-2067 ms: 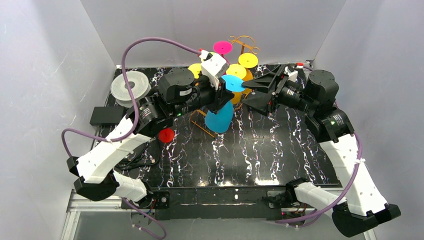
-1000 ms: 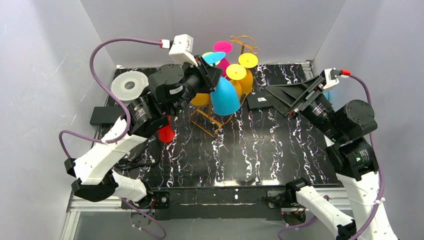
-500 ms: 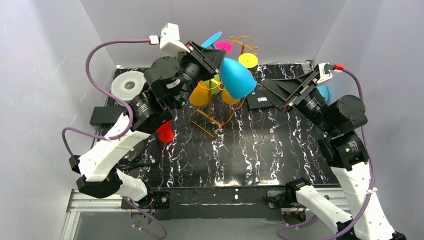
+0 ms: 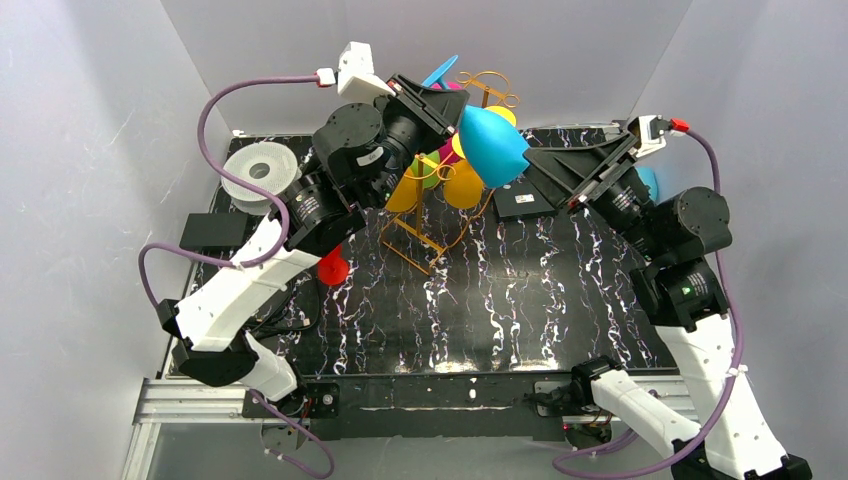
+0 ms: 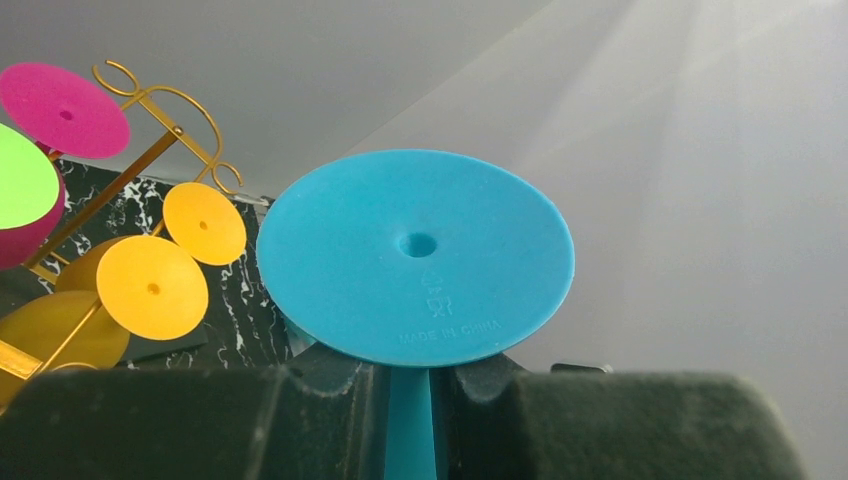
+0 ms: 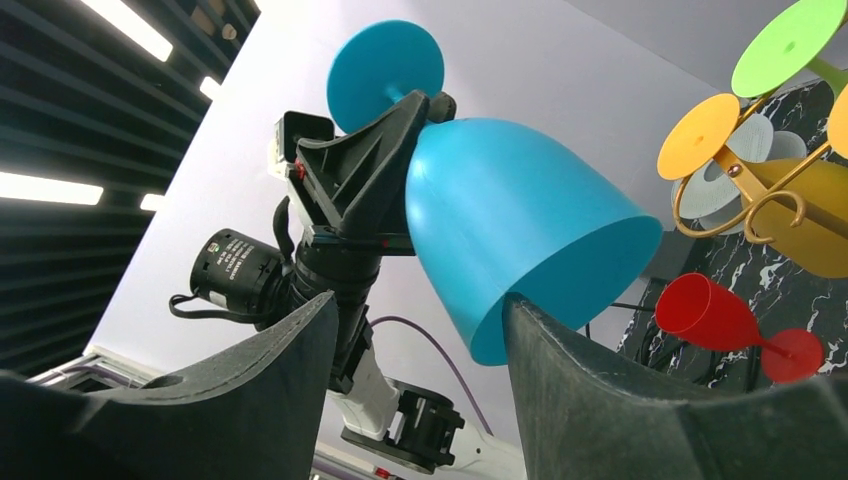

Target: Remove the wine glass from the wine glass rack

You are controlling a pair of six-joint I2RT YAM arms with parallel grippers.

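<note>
The wine glass (image 4: 492, 142), a blue one, hangs in the air, clear of the wine glass rack (image 4: 487, 80). The left gripper (image 4: 440, 95) is closed on its stem, so the bowl points at the right gripper (image 4: 548, 172), whose jaws stand open near the rim, probably to receive it.

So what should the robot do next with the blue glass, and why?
Probably slide the right pincer a little forward around the bowl of the blue plastic wine glass and close gently. The left pincer is shut on its stem, holding it in the air clear of the golden wire rack, and its rim sits between the right pincer's open fingers.
</note>
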